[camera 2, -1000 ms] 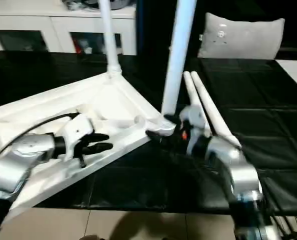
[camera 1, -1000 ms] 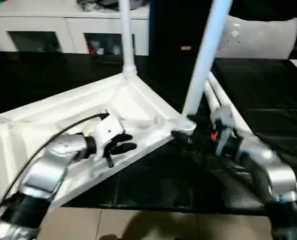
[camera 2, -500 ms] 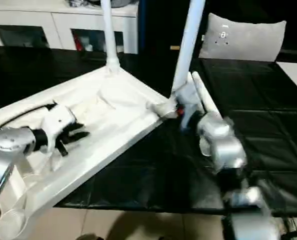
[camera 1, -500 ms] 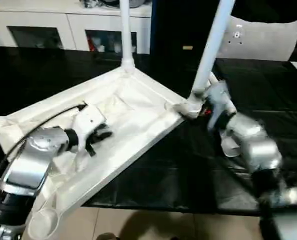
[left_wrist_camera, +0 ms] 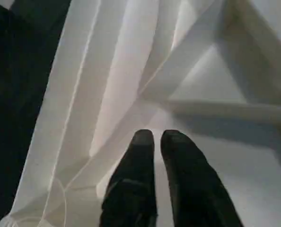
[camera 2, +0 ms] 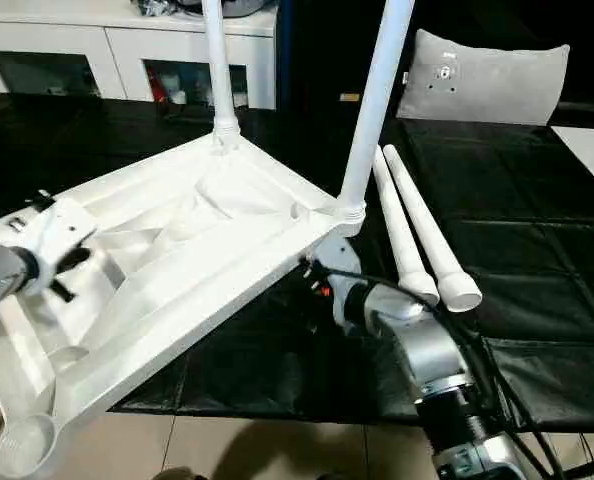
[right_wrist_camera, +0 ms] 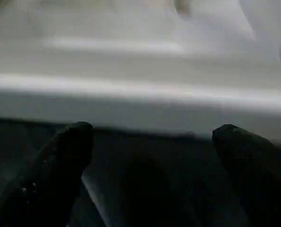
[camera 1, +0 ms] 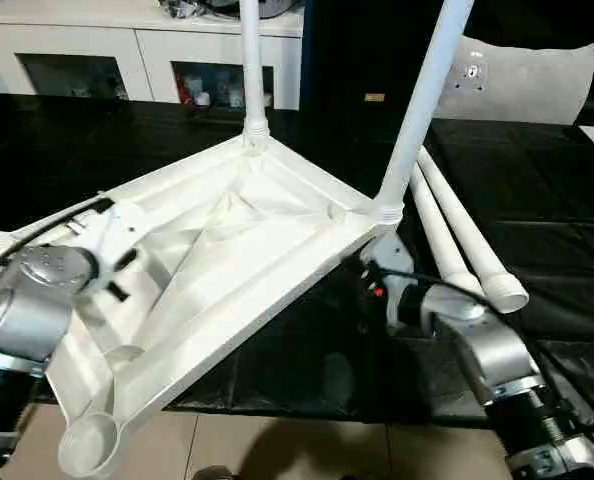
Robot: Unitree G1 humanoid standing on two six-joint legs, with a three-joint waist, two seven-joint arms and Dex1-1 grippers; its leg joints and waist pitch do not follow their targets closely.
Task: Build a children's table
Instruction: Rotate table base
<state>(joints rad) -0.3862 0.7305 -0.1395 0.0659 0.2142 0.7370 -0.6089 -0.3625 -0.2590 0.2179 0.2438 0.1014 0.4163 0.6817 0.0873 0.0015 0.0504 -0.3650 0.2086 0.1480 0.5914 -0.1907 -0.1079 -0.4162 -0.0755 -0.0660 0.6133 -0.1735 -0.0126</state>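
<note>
Children's table (camera 1: 227,250) lies upside-down, unlabelled, two legs (camera 1: 417,110) fitted.

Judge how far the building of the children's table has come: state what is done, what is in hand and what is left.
Done: two legs stand in corner sockets of the upturned table top. In hand: nothing is gripped; the left tool, fingers together, hovers over the ribbed underside, and the open right tool faces the top's edge. Left: two loose legs lie on the black mat; the near socket is empty.
</note>
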